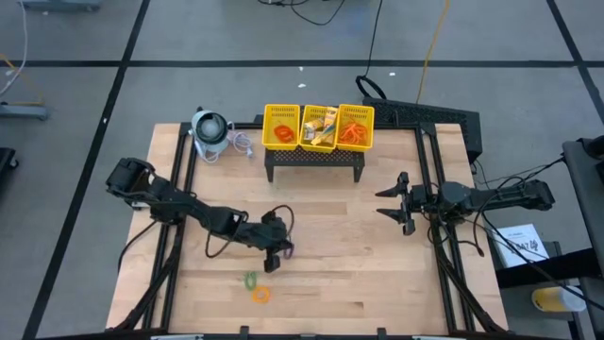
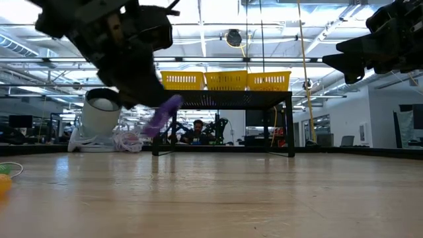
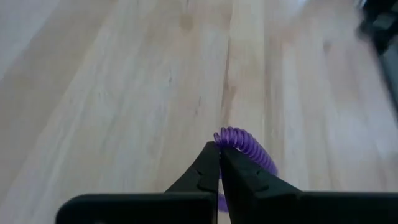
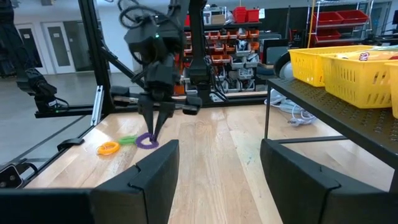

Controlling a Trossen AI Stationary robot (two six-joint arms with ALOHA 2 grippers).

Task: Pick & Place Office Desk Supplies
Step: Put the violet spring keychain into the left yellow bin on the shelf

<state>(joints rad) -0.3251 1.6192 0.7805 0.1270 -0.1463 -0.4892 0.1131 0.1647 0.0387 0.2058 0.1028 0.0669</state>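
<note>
My left gripper [image 1: 276, 253] is pinching the purple ring [image 3: 244, 144] at lower centre of the overhead frame, with the yellow basket [image 1: 319, 127] lying straight toward the frame's top.

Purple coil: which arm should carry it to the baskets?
Left. Its tool is already shut on the purple coil. The right tool is open and empty, off to the side of the baskets.
</note>
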